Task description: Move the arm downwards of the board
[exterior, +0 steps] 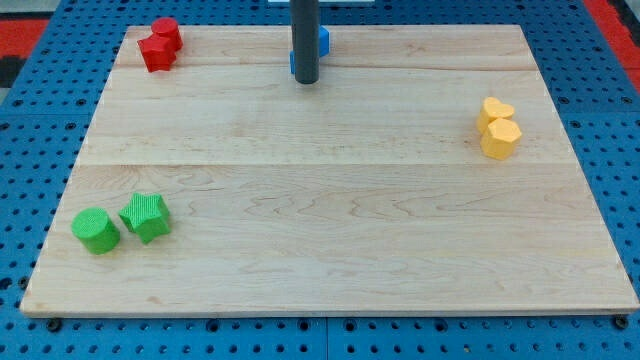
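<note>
Blue pegboard full of little holes lies all around a pale wooden board (330,200), and a bit of red shows in the top corners of the frame. Little more of the room can be seen.

From the one camera, the board fills nearly the whole picture. Near the top middle stands the dark rod, and my tip (306,81) rests on the wood there. Right behind the rod sit two blue blocks (322,42), mostly hidden, so their shapes are hard to tell. The tip looks to be touching one or just beside it. The rod has no jaws and holds nothing.

At the upper left sit two red blocks (160,44), pressed together. At the right side are two yellow blocks (498,128), also touching; the upper one looks a bit like a heart. At the lower left are a green round block (95,230) and a green star block (146,216), side by side.

I think the job is only at its start, since the tip is up high on the board. Next, the tip should slide straight toward the bottom of the frame. The middle of the board has no blocks, so the path looks free. The green ones are well off to the left.
</note>
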Available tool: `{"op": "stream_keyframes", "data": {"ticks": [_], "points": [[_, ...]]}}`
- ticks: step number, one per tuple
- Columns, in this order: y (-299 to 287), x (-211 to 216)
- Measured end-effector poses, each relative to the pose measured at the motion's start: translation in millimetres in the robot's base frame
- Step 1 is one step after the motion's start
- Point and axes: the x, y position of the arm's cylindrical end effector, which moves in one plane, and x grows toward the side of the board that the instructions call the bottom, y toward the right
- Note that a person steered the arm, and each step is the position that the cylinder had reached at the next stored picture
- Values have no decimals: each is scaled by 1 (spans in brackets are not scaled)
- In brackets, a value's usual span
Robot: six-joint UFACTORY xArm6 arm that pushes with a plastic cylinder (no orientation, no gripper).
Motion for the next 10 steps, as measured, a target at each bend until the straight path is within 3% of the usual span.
{"op": "stream_keyframes", "data": {"ticks": [2, 4, 6, 8, 10], "points": [[1, 4], [5, 49], [-38, 75], [-38, 73], [-18, 149]]}}
